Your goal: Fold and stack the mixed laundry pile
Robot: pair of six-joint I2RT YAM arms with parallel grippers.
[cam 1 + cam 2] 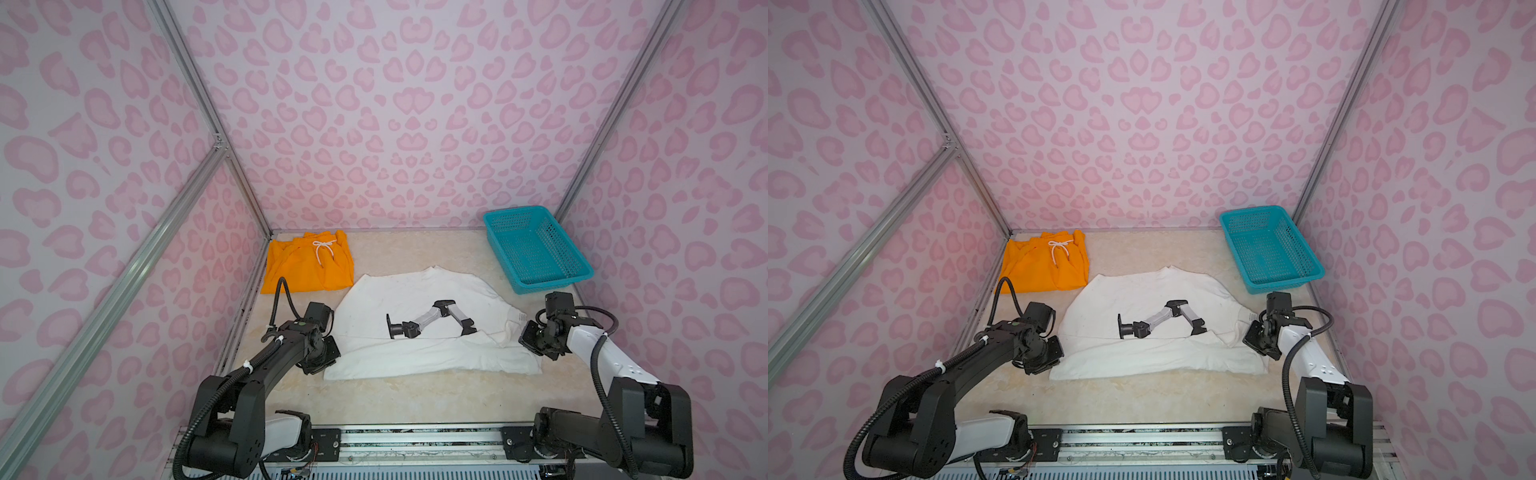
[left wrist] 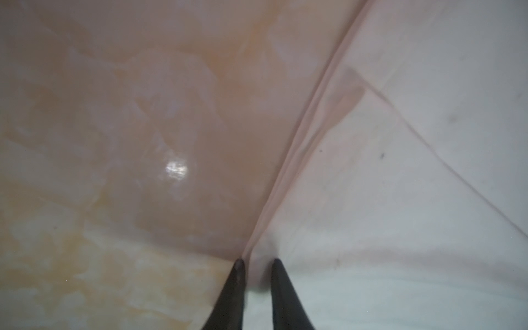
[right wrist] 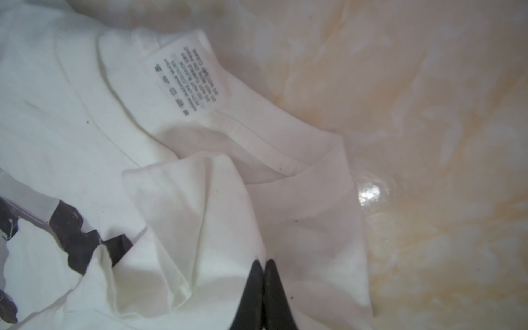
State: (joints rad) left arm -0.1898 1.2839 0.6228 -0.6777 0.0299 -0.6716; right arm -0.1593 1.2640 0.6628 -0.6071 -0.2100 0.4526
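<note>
Parted a little at the left pincer [image 2: 255,264], tips astride the left edge of the white shirt [image 1: 415,353], with no cloth visibly pinched. Shut tight at the right pincer [image 3: 264,265], down on a bunched fold at the shirt's right side, near the care label [image 3: 185,83]; cannot tell whether any cloth is nipped between.

Lying mid-surface, that shirt, partly folded, with the black-grey print [image 1: 432,322] showing and the right side rumpled. Resting in the far left corner, the orange shorts [image 1: 307,266], near the shirt's far-left edge. Standing at the far right, a teal basket [image 1: 552,280].

Likely trouble from here:
- Lifting the left side away with the hem snagged on a tip, and so dragging the fold open.
- Pulling on the right with only one layer caught, peeling the top ply and leaving the rumple beneath.
- Moving one side ahead of the other, and so skewing the crease.
- Sliding the whole shirt across the glossy surface [image 1: 415,399] instead of turning it over.
- Carrying too far right and brushing the basket.
</note>
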